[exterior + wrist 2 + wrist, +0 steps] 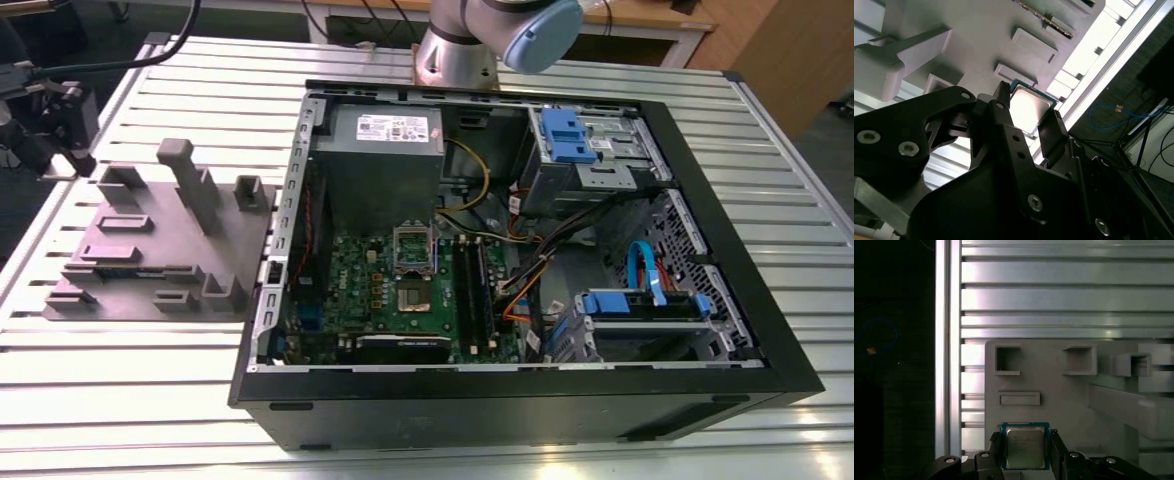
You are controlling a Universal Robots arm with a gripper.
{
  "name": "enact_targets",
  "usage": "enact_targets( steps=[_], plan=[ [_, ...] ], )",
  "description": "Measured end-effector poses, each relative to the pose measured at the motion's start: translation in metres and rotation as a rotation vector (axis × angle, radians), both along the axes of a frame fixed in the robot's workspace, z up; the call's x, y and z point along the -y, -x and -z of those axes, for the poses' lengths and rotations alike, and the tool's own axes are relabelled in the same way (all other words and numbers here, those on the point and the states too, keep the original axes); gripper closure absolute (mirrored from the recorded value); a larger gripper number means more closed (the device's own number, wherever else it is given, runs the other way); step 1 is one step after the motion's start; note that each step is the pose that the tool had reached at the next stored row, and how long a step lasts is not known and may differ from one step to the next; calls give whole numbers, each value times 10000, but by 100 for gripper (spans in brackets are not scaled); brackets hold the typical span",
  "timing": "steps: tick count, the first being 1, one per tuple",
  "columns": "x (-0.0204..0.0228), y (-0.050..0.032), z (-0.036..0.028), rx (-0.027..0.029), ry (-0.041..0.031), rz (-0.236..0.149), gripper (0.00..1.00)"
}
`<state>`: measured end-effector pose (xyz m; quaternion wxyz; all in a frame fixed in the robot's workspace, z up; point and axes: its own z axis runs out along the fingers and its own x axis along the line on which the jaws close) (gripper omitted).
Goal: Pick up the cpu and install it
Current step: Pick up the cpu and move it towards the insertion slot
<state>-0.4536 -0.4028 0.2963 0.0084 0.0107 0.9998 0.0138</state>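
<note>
The cpu, a small square chip with a silver-grey top and a green edge, sits between my gripper's two black fingers. In the second wrist view the cpu shows at the fingertips, with a finger pressed against each side. The gripper is shut on it, over a corner of the grey plastic fixture near the table's edge. In the exterior view, the dark end of the arm hangs at the left edge, beyond the fixture.
An open computer case lies on the slatted metal table, with the green motherboard and its socket inside. A grey power supply and blue drive bays sit in the case. The fixture carries upright blocks and recesses.
</note>
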Motion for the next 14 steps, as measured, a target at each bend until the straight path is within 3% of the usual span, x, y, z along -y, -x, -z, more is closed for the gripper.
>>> enact_targets(
  steps=[14],
  plan=[
    [-1,0,-101,1,-1,0,53]
  ],
)
